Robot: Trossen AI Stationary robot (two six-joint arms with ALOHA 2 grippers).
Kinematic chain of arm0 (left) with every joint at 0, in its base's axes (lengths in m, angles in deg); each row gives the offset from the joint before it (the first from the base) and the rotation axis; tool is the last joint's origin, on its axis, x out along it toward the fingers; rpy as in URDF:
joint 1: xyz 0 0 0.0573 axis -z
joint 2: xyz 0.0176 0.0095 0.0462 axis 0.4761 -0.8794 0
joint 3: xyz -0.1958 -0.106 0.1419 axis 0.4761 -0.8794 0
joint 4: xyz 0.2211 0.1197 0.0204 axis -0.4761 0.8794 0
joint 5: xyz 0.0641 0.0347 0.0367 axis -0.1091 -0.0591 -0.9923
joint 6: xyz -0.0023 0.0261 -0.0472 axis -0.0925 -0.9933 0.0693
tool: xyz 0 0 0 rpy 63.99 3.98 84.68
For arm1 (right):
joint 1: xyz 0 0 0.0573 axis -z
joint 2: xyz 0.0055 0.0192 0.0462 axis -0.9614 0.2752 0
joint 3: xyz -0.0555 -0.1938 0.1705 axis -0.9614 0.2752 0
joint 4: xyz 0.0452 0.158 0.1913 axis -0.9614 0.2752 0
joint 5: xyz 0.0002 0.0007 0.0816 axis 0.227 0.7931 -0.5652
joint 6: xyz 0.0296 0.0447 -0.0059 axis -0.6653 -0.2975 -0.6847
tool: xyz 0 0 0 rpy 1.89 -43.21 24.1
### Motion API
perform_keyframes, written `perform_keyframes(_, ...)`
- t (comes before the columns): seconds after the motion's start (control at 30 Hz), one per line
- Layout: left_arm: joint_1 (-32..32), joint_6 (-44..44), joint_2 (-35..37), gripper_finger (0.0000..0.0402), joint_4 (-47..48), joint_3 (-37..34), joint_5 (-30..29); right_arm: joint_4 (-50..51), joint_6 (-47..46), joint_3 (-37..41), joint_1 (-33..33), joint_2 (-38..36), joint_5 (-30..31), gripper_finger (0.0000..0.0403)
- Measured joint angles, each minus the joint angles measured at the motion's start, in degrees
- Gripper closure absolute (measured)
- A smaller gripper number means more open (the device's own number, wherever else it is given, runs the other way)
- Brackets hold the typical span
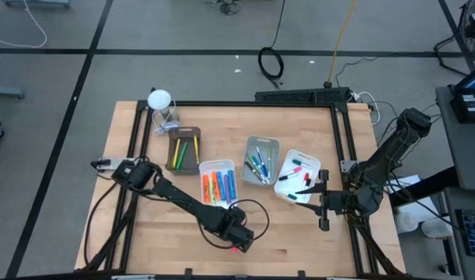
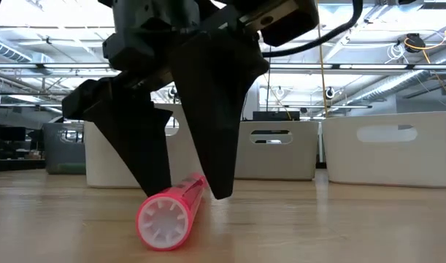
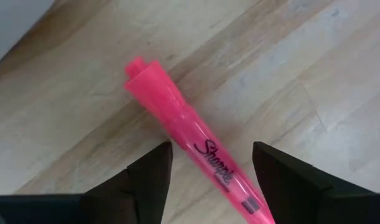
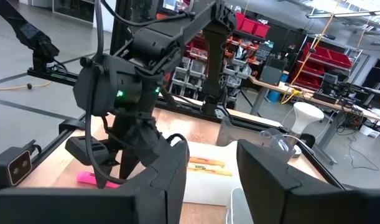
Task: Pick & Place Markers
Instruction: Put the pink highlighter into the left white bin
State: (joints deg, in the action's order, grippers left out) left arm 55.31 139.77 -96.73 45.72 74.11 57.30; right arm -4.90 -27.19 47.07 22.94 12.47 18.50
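- Pink marker (image 2: 171,212) lies flat on the table (image 1: 299,241), well out front of the white tray (image 1: 217,182), not in any tray
- left gripper (image 3: 209,167) is down over it, fingers (image 2: 146,146) apart, one on each side, tips at the wood
- right gripper (image 1: 324,201) sits by the other white tray (image 1: 298,176), jaws spread, holding nothing
- more markers (image 1: 218,187) lie in the trays

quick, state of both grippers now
Left gripper: open, fingers either side of the pink marker lying on the table, not gripping.
Right gripper: open, empty, by the white tray.
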Motion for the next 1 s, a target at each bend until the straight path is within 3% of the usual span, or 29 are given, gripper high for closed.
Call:
perform_keyframes(0.33,0.72,3.40,-0.84,0.0185,1.60,-0.11,2.05,-0.06,0.00,0.02,0.00,0.02,-0.03,0.0275)
perform_keyframes(0.67,0.79,5.67,-0.86,0.0342,2.31,-0.31,3.26,-0.07,0.00,0.02,0.00,0.02,-0.04,0.0275)
perform_keyframes(1.0,1.04,2.89,1.89,0.0346,0.88,-0.64,2.92,-0.06,0.00,0.00,0.00,0.02,-0.02,0.0275)
